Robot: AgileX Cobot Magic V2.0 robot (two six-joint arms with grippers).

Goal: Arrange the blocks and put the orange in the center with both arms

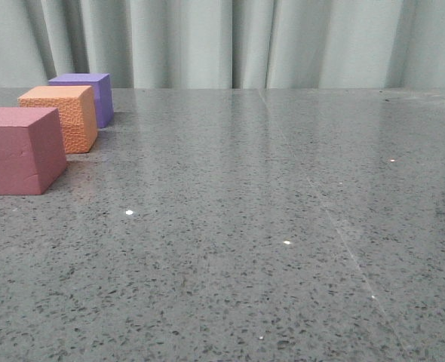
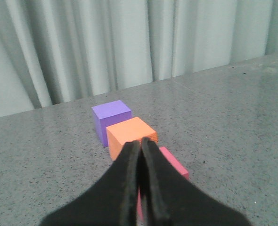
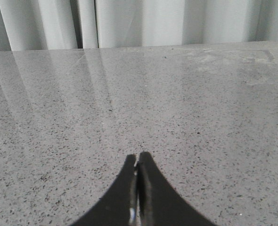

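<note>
Three cubes (image 1: pixel 58 117), two closed claws (image 2: pixel 140 143) (image 3: pixel 137 157)

Three cubes are set in a row along the left side of the tabletop (image 1: pixel 283 226). The nearest cube (image 1: pixel 19 151) is followed by the middle cube (image 1: pixel 64 117), with the farthest cube (image 1: pixel 87 94) behind, before a curtain (image 1: pixel 245 41).

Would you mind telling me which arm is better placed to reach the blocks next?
Left, probably. The left gripper hangs over the pink block, beside the orange block; the right gripper faces only bare table.
</note>
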